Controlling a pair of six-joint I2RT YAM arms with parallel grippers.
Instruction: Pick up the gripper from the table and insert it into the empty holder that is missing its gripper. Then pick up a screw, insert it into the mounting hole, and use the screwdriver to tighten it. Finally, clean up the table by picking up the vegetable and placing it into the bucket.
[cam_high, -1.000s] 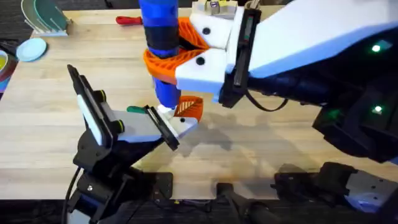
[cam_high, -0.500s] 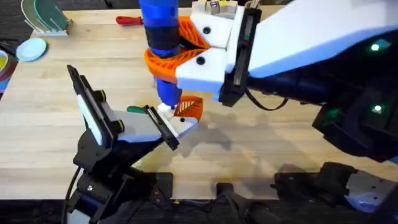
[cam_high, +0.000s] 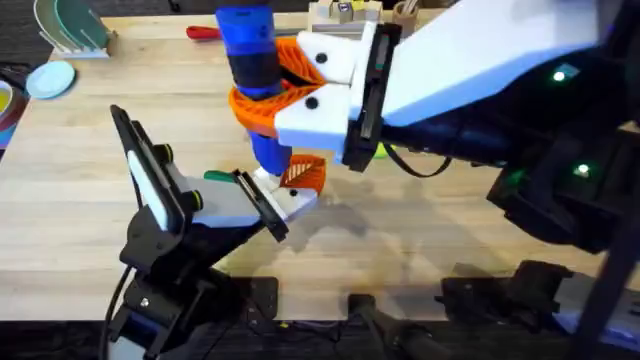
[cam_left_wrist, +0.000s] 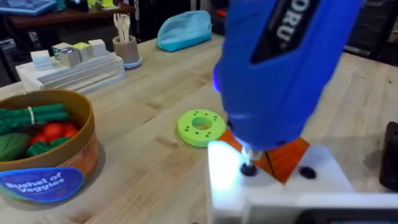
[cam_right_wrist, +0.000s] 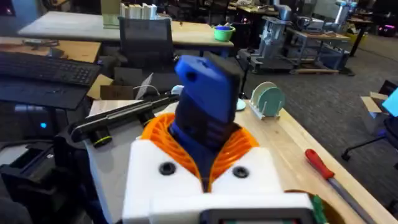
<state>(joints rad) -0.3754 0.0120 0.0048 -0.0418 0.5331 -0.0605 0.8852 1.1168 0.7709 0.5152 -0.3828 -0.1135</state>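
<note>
- One screwdriver (cam_high: 255, 85): my right gripper (cam_high: 262, 92) clamps its blue body upright, tip on a screw in the white holder (cam_left_wrist: 273, 186).
- One orange gripper (cam_left_wrist: 283, 155) seated in that holder.
- My left gripper (cam_high: 262, 205): holding nothing.
- One bucket (cam_left_wrist: 46, 165) holding vegetables; one green disc (cam_left_wrist: 200, 127) beside it.
- One red-handled driver (cam_right_wrist: 333, 180).

my overhead camera looks down and forward over the pale wooden table (cam_high: 80, 200). my left wrist camera sits very close behind the blue pen-shaped powered screwdriver (cam_left_wrist: 280, 68), facing across the table. my right wrist camera looks along that screwdriver from close, toward the room at 12 o'clock. all three share it.
</note>
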